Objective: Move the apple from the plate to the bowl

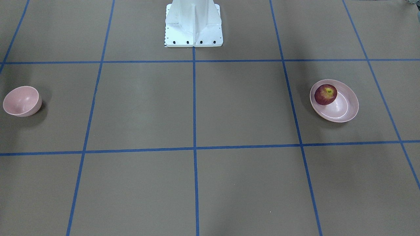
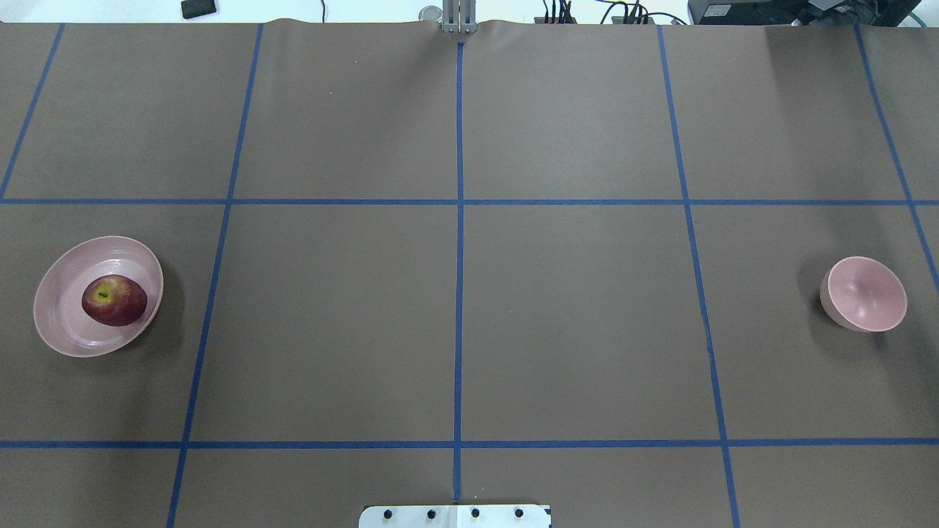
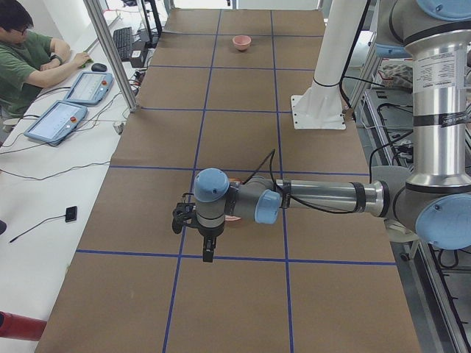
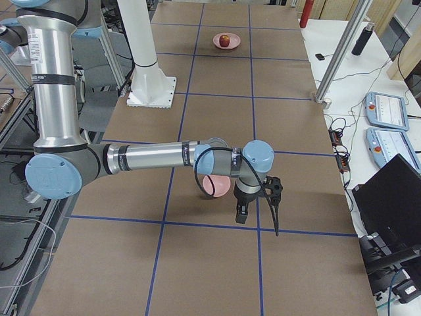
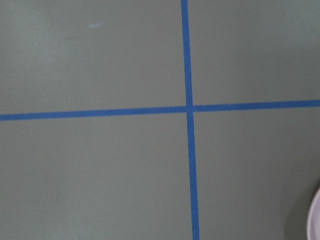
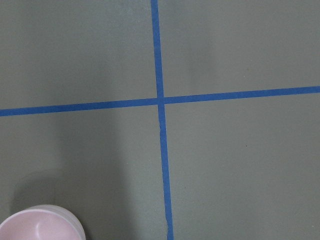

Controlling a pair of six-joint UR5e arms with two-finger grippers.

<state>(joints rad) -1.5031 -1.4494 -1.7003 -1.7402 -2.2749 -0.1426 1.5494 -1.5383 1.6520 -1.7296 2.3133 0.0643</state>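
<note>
Seen from the front, the apple (image 1: 325, 94) sits in the plate (image 1: 346, 109), on the side toward the robot's white base (image 1: 193, 24). The bowl (image 1: 22, 101) stands well apart at the opposite end of the brown worktop (image 1: 242, 105). The overhead camera gives the same layout, with the apple on the plate at the robot's left and the bowl at its right. From the left end, the left claw (image 3: 195, 234) hangs above the worktop with a sliver of the pink plate showing just behind its wrist; whether it is released or clenched I cannot tell. The bowl lies far beyond this claw. From the right end, the right claw (image 4: 258, 220) hangs open with the bowl just behind its wrist, and the apple lies far beyond it on the plate. The left wrist camera shows crossed blue tape lines (image 5: 189, 107) and the plate's edge at the lower right. The right wrist camera shows the bowl's rim at the lower left.
</note>
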